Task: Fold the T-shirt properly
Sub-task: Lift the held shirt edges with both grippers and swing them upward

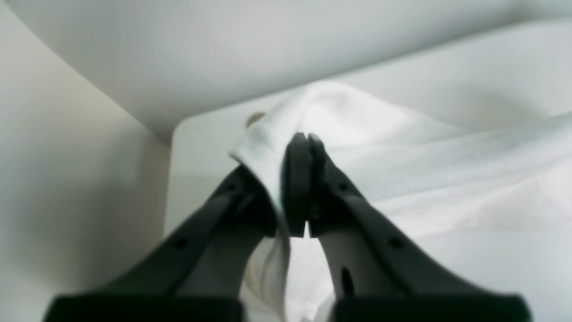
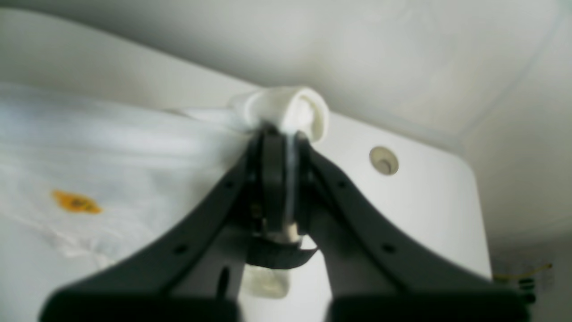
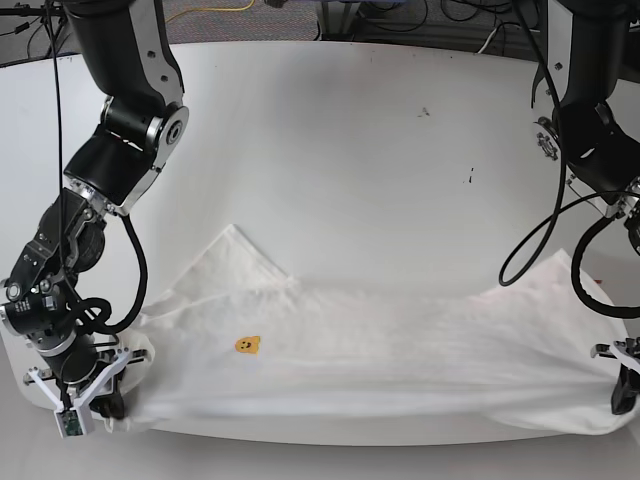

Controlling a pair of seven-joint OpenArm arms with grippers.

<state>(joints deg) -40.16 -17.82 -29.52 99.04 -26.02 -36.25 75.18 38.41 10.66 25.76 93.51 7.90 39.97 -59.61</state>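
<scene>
The white T-shirt point(image 3: 400, 360) lies stretched across the front of the white table point(image 3: 350, 150), with a small orange print point(image 3: 246, 344) showing and one sleeve point(image 3: 235, 255) pointing toward the back. At the shirt's left corner in the base view, my right gripper point(image 3: 95, 400) is shut on a bunched edge of cloth point(image 2: 290, 107), which curls over the fingertips. My left gripper point(image 3: 625, 395) is at the opposite corner. In its wrist view the left gripper point(image 1: 304, 138) is shut on a fold of the T-shirt point(image 1: 402, 147).
Both grippers sit close to the table's front corners point(image 1: 192, 134), and a round hole point(image 2: 383, 160) marks the corner by the right gripper. Small dark specks point(image 3: 470, 178) dot the tabletop. Cables point(image 3: 470, 30) run along the floor behind the table.
</scene>
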